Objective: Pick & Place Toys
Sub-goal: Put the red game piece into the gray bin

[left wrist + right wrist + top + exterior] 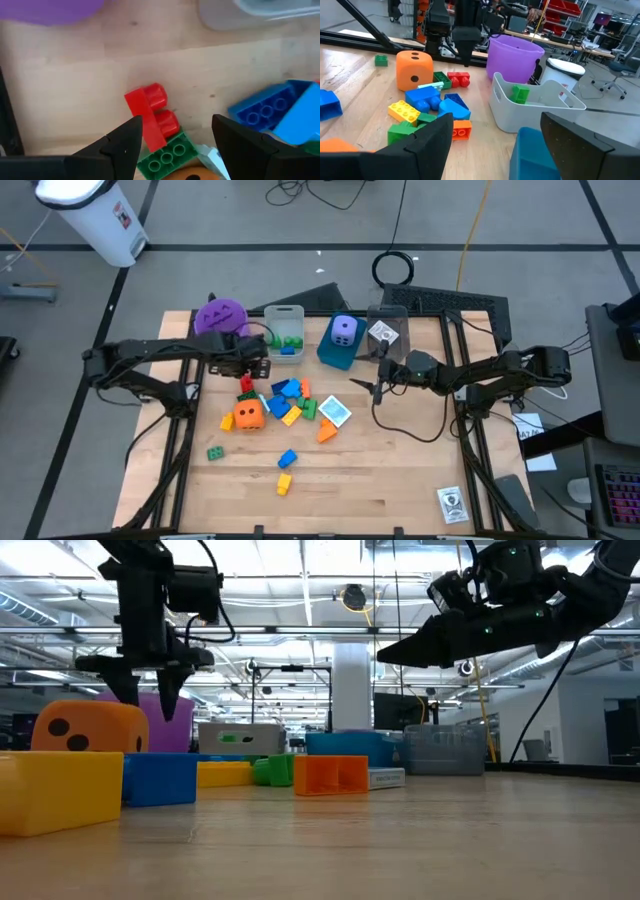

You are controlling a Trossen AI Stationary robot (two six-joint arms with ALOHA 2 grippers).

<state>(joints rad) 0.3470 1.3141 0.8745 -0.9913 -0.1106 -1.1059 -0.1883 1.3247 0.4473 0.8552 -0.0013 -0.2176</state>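
A red brick [150, 112] lies on the table beside a green brick [165, 157] and an orange die [248, 414]. My left gripper [178, 125] hangs open above them, fingers pointing down, the red brick below its gap [250, 372]. More blue, yellow, green and orange bricks [290, 400] and a printed card [335, 412] lie in a loose pile mid-table. My right gripper [378, 385] stands open and level to the right of the pile, clear of the table [400, 648], with nothing between its fingers [495, 130].
Along the far edge stand a purple cup [220, 315], a grey bin [285, 330] holding green and blue bricks, a blue bin [338, 352] with a purple die, and a clear bin [385, 332] with a printed card. Single bricks [283, 483] lie nearer the front; a card [452, 503] lies front right.
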